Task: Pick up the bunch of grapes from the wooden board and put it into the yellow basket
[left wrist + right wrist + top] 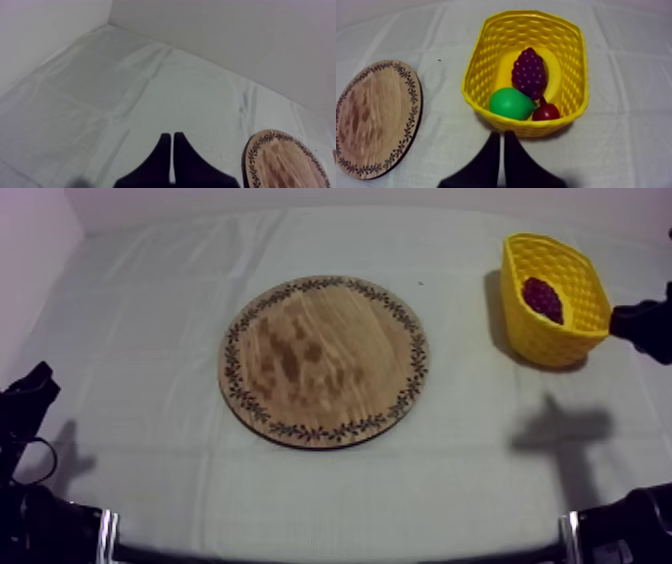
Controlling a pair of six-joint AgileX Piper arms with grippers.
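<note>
The bunch of grapes (pixel 529 73), dark purple, lies inside the yellow basket (pixel 481 62) on top of a banana (pixel 554 75). From above, the grapes (pixel 542 298) show in the basket (pixel 555 336) at the table's right rear. The round wooden board (pixel 325 358) with its patterned rim sits bare at the table's centre. My right gripper (pixel 502 137) is shut on nothing, just short of the basket's near wall; its arm (pixel 645 323) is beside the basket. My left gripper (pixel 172 137) is shut, its fingers together as a wedge over bare cloth beside the board (pixel 285 162).
A green pear (pixel 511 103) and a small red fruit (pixel 546 112) also lie in the basket, against its near wall. The grey-white cloth (pixel 140 328) is creased at the left. A wall rises behind the table's far edge (pixel 225 55).
</note>
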